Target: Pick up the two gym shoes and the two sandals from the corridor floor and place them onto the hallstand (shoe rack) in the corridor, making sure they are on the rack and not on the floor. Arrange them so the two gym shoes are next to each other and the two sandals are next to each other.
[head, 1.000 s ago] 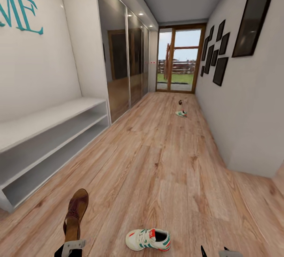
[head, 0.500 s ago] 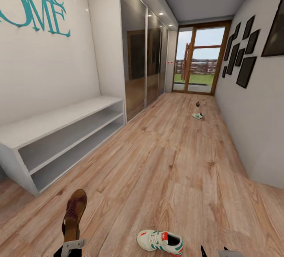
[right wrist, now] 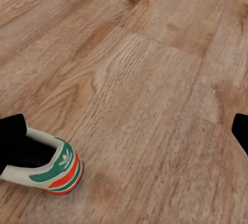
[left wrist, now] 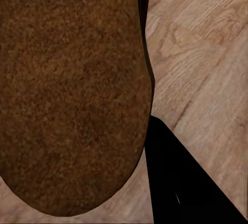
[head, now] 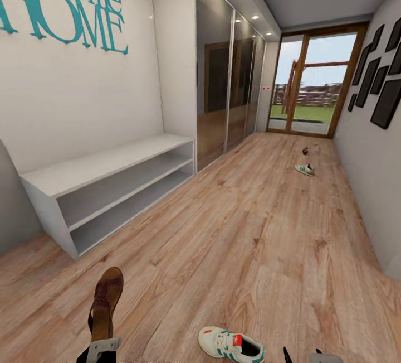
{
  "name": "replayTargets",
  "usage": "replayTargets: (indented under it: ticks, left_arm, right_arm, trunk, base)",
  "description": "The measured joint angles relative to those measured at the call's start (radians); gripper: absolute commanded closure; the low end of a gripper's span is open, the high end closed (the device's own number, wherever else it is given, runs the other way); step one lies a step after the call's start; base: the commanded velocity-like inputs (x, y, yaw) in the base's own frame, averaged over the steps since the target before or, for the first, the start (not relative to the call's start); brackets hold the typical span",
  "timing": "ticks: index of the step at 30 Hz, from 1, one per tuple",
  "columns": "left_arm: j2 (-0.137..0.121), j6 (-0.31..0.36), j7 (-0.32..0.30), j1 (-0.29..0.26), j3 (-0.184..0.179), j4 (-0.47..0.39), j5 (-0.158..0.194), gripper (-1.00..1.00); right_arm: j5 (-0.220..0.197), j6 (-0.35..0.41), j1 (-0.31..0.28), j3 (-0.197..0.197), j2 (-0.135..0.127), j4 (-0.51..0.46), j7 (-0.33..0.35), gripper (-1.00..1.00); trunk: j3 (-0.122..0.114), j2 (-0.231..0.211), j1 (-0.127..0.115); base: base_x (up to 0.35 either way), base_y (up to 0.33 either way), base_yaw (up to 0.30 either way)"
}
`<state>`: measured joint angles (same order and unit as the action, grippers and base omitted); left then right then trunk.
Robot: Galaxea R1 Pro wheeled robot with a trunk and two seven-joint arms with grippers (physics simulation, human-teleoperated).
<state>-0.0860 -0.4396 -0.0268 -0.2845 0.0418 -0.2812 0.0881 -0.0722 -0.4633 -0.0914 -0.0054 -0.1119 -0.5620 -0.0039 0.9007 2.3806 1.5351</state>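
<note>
My left gripper point(head: 102, 345) is shut on a dark brown sandal point(head: 106, 300), which sticks up and forward from it at the lower left of the head view. The left wrist view shows the sandal's brown sole point(left wrist: 72, 90) close up beside one black finger point(left wrist: 181, 188). A white gym shoe point(head: 230, 345) with green stripes lies on the corridor floor point(head: 239, 240) just left of my right gripper point(head: 303, 355). That gripper point(right wrist: 126, 136) is open, and the shoe's heel point(right wrist: 49, 170) lies by one finger. Far down the corridor lie a second gym shoe point(head: 304, 169) and a second sandal point(head: 305, 151). The hallstand is in view.
The hallstand, a plain low white two-tier bench point(head: 106, 165), stands against the left wall, under teal lettering. Mirrored wardrobe doors point(head: 228, 90) follow it. A glass door point(head: 312, 90) closes the far end. Dark picture frames point(head: 384, 81) hang on the right wall.
The whole head view has shifted as the camera turned left: the bench's near end now shows, and the shoes sit further right in the picture. The sandal stays in my left gripper.
</note>
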Motion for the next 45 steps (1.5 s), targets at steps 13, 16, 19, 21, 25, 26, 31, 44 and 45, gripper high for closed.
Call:
replayTargets:
  ticks: [13, 16, 19, 21, 25, 26, 31, 44, 45]
  left_arm:
    - [-0.002, 0.0, 0.001, 0.0, 0.002, 0.001, 0.001, 1.0]
    - [-0.002, 0.0, 0.001, 0.0, 0.002, 0.001, 0.001, 1.0]
    - [0.0, 0.0, 0.0, 0.0, 0.001, 0.0, 0.002, 1.0]
    - [0.0, 0.0, 0.0, 0.0, 0.0, 0.0, 0.001, 1.0]
    - [0.0, 0.0, 0.0, 0.0, 0.0, 0.0, 0.0, 1.0]
    - [0.0, 0.0, 0.0, 0.0, 0.0, 0.0, 0.0, 1.0]
    - [0.0, 0.0, 0.0, 0.0, 0.0, 0.001, 0.001, 1.0]
    - [0.0, 0.0, 0.0, 0.0, 0.0, 0.001, 0.001, 1.0]
    - [0.0, 0.0, 0.0, 0.0, 0.0, 0.001, 0.0, 1.0]
  right_arm:
    - [0.0, 0.0, 0.0, 0.0, 0.0, 0.0, 0.0, -1.0]
    - [0.0, 0.0, 0.0, 0.0, 0.0, 0.0, 0.0, -1.0]
    - [0.0, 0.0, 0.0, 0.0, 0.0, 0.0, 0.0, -1.0]
    - [0.0, 0.0, 0.0, 0.0, 0.0, 0.0, 0.0, -1.0]
    - [0.0, 0.0, 0.0, 0.0, 0.0, 0.0, 0.0, -1.0]
    - [0.0, 0.0, 0.0, 0.0, 0.0, 0.0, 0.0, -1.0]
    - [0.0, 0.0, 0.0, 0.0, -0.001, 0.0, 0.0, -1.0]
    - [0.0, 0.0, 0.0, 0.0, 0.0, 0.0, 0.0, -1.0]
    - [0.0, 0.0, 0.0, 0.0, 0.0, 0.0, 0.0, -1.0]
  trunk:
    - [0.0, 0.0, 0.0]
    - [0.0, 0.0, 0.0]
    - [0.0, 0.0, 0.0]
    - [0.0, 0.0, 0.0]
    - [0.0, 0.0, 0.0]
    - [0.0, 0.0, 0.0]
    - [0.0, 0.0, 0.0]
    - [0.0, 0.0, 0.0]
    - [0.0, 0.0, 0.0]
  base:
    - [0.0, -0.042, 0.279]
    - [0.0, -0.013, 0.279]
    - [0.0, -0.133, 0.279]
    - [0.0, -0.227, 0.279]
    - [0.0, -0.227, 0.279]
    - [0.0, -0.112, 0.279]
    - [0.0, -0.038, 0.279]
    - [0.0, -0.002, 0.279]
    - [0.0, -0.024, 0.279]
